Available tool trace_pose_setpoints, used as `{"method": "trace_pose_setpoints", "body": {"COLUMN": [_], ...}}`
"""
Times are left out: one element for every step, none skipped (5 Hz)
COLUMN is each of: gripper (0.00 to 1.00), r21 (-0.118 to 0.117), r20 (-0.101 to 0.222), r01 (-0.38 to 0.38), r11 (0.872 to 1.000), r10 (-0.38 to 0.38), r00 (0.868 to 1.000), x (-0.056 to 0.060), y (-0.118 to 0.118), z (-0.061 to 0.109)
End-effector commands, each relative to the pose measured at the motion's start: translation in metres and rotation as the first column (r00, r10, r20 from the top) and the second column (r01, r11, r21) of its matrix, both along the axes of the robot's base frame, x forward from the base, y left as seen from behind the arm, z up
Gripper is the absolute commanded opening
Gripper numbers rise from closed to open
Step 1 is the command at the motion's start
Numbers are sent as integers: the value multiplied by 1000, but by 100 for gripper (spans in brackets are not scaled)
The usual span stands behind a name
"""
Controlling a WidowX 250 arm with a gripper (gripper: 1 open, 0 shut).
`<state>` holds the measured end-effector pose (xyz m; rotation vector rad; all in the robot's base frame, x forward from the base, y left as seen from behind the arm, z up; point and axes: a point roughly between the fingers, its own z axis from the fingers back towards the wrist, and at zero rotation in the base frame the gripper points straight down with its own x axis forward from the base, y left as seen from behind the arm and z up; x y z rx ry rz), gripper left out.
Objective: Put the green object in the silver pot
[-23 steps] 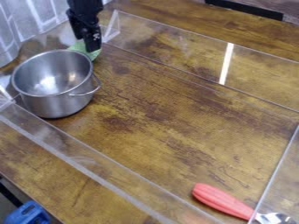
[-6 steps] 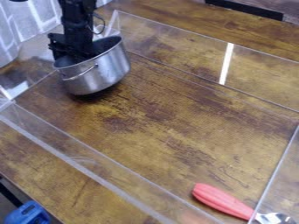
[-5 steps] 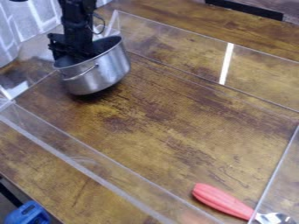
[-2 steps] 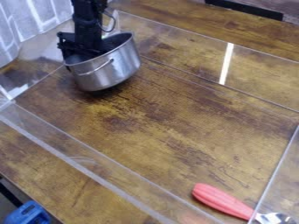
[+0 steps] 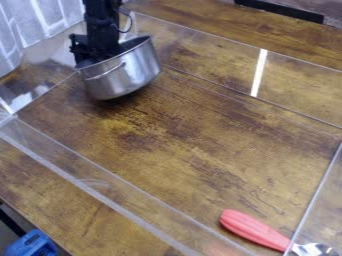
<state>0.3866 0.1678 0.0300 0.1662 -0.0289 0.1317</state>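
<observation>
Camera view puts the silver pot (image 5: 120,68) at the far left of the wooden desk (image 5: 201,120), tilted, its rim under the black fingers (image 5: 96,45). They are clamped on it. Green object is hidden. Red-orange object (image 5: 254,230) lies well apart, near the front right.

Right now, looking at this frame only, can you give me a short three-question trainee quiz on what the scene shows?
1. True or false: the silver pot stands flat on the table.
2. Where does the red-orange object lie? A) inside the pot B) near the front right corner C) beside the gripper
3. Is the green object visible?

Key
1. False: it is tilted, with the gripper at its rim.
2. B.
3. No; it cannot be seen, and the pot's inside is hidden.
</observation>
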Motion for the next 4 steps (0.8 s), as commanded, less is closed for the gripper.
{"method": "trace_pose_setpoints", "body": {"gripper": [0,100,100,100], "r21": [3,-11,-31,-51], "r20": [42,31,23,14], "r01": [-34,-43,-92,-140], "r11": [999,999,995,989], "r10": [34,43,93,140], "r00": [999,999,995,990], "x": [2,5,0,-4], "y": [14,9,9,9], "z": [15,12,15,18]}}
